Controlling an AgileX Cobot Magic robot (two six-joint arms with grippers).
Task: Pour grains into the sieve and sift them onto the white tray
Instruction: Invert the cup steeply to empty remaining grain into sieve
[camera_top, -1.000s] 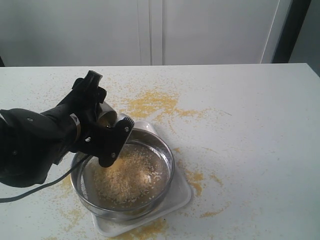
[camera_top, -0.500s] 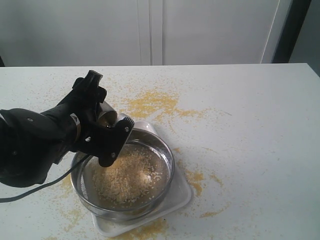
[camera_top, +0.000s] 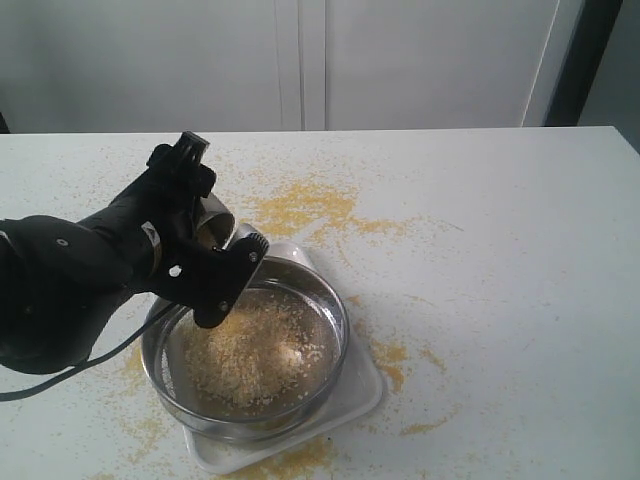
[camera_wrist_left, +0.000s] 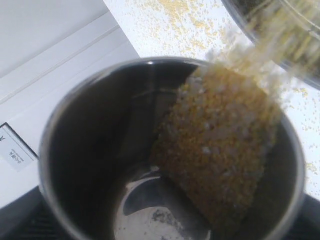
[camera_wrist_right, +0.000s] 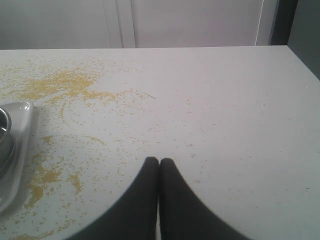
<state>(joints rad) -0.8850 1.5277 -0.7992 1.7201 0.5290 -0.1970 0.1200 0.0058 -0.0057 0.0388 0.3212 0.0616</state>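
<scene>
Left gripper (camera_top: 208, 222) clamps the small steel cup (camera_wrist_left: 100, 150) wide-jawed, tipped so the grains (camera_wrist_left: 215, 145) stream into the sieve (camera_top: 340, 330) just below its fingertips, which sits on the white tray (camera_top: 362, 392) to catch the fines; right gripper (camera_wrist_right: 159, 165), pressed shut and empty, idles well aside.

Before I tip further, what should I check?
1. Left gripper grips cup: ok.
2. Cup tilted over sieve: ok.
3. Cup emptied: not ok, grains left inside.
4. Sieve sits on tray: ok.
5. Right gripper clear of sieve: ok, shut.
6. Table clean: not ok, spill around tray.
</scene>
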